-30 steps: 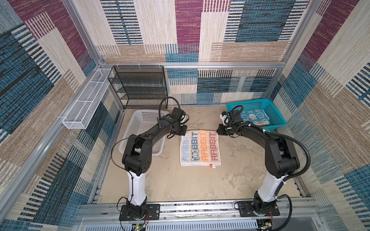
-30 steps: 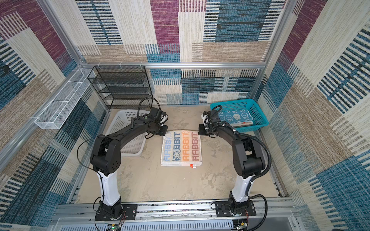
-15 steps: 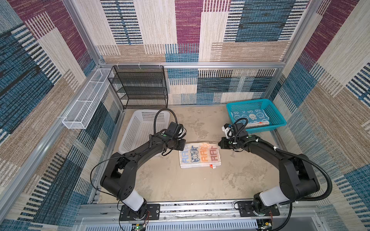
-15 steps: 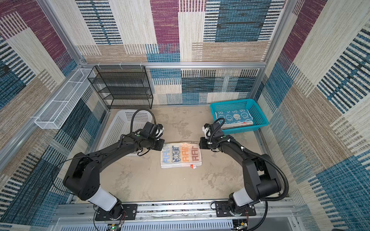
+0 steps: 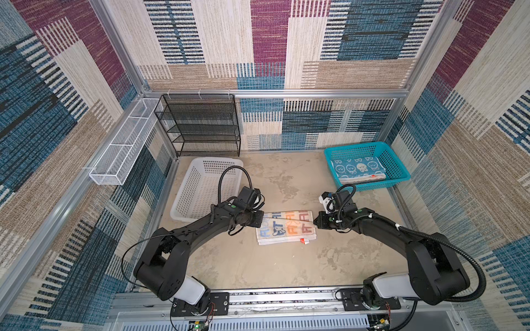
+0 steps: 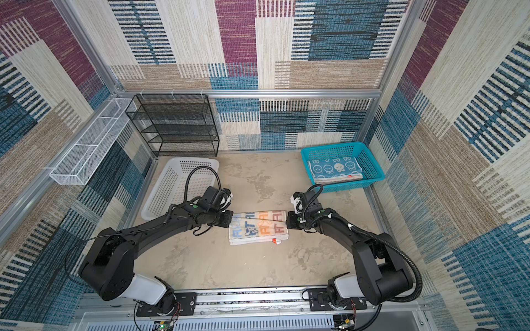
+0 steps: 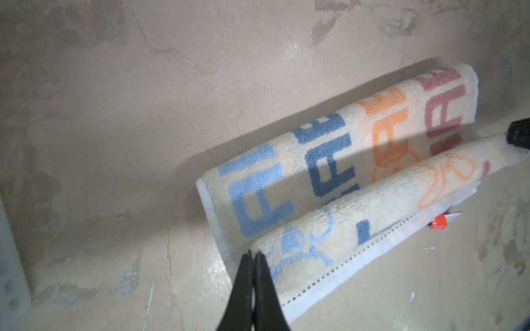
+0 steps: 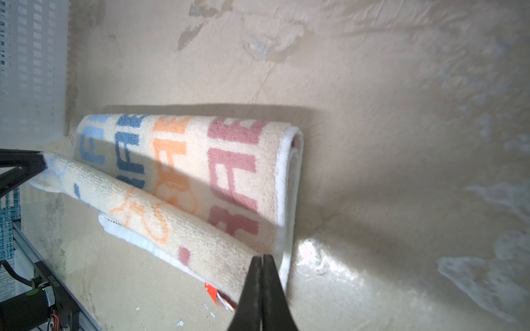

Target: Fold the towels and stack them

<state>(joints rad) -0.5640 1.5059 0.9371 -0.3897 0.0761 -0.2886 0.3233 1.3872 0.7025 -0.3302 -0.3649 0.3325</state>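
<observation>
Both arms are reaching in low over the sandy surface and meeting at the lettered towel, which is lying in the middle of the surface, between the two pincers. The left pincer is pinching the towel's left corner with its jaws pressed tight together on the cloth; the left wrist view is showing the tips biting right on the hem. The right pincer is doing the same at the right corner, jaws clamped on the cloth, and its tips are showing clearly in the right wrist view.

Between them the held edge is stretching taut, raised just above the lower layer, with the cloth doubling over at the far side. The lower layer's white hem is lying flat on the near side, and a little red tag is poking out at its near right corner.

Far right, a blue printed towel is sitting folded inside the teal basket. Far left, the white basket is standing just beyond the left arm, and a black wire rack is standing against the back wall.
</observation>
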